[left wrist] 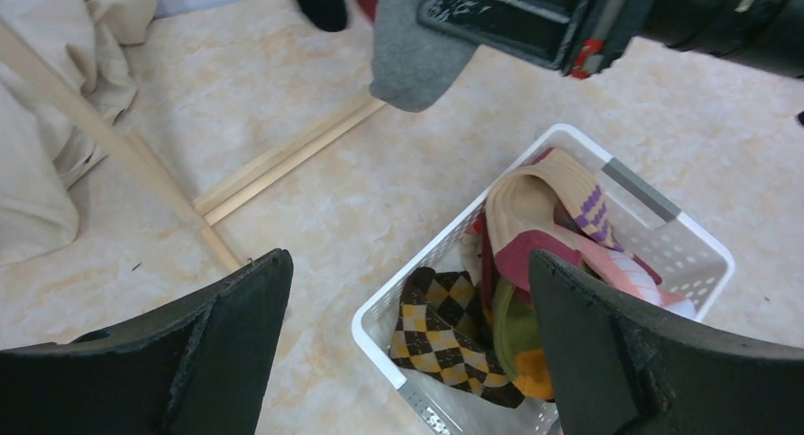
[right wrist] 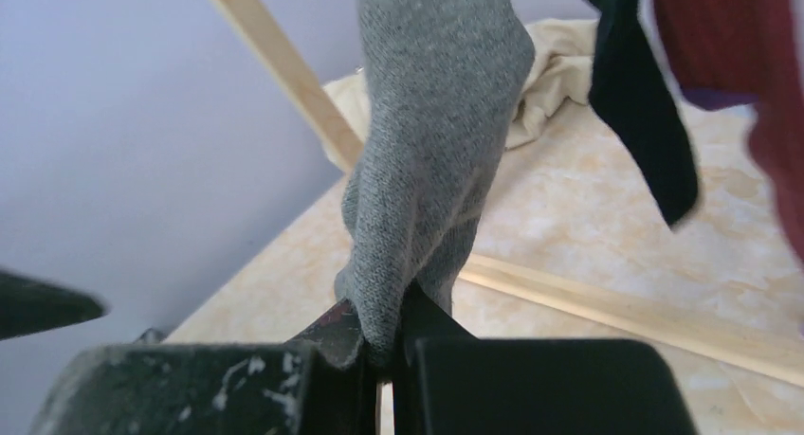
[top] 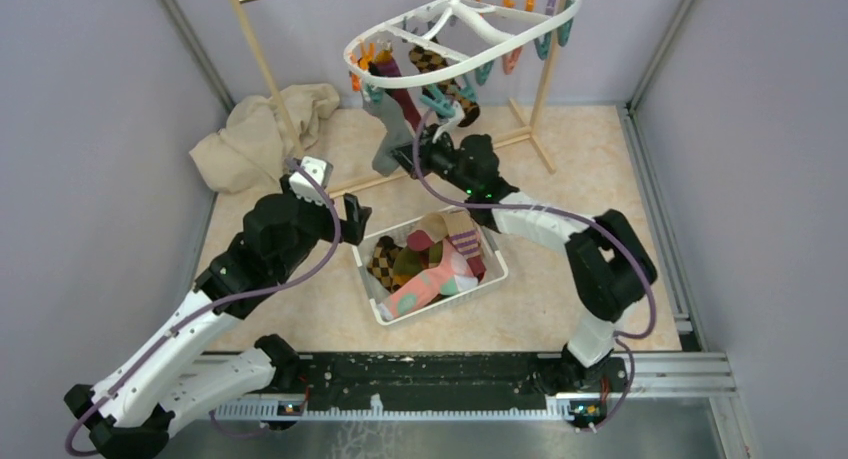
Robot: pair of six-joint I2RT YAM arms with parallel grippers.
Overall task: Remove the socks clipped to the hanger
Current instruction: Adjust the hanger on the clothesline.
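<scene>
The white oval hanger [top: 505,47] with coloured pegs hangs at the back. Clipped under it are a grey sock [top: 386,147], a maroon one [top: 402,97] and an argyle one [top: 447,77]. My right gripper [top: 421,155] is shut on the grey sock's lower end; the right wrist view shows the grey sock [right wrist: 427,151] pinched between the closed fingers [right wrist: 384,335]. My left gripper [top: 352,215] is open and holds nothing. It hovers over the far-left corner of the white basket [left wrist: 417,264], fingers spread wide [left wrist: 408,350]. Several socks lie in the basket.
The white basket [top: 367,293] sits mid-table between the arms. A wooden rack [top: 262,59] stands behind, with its base bar [left wrist: 284,155] on the floor. A beige cloth [top: 260,129] is heaped at the back left. Grey walls close in both sides.
</scene>
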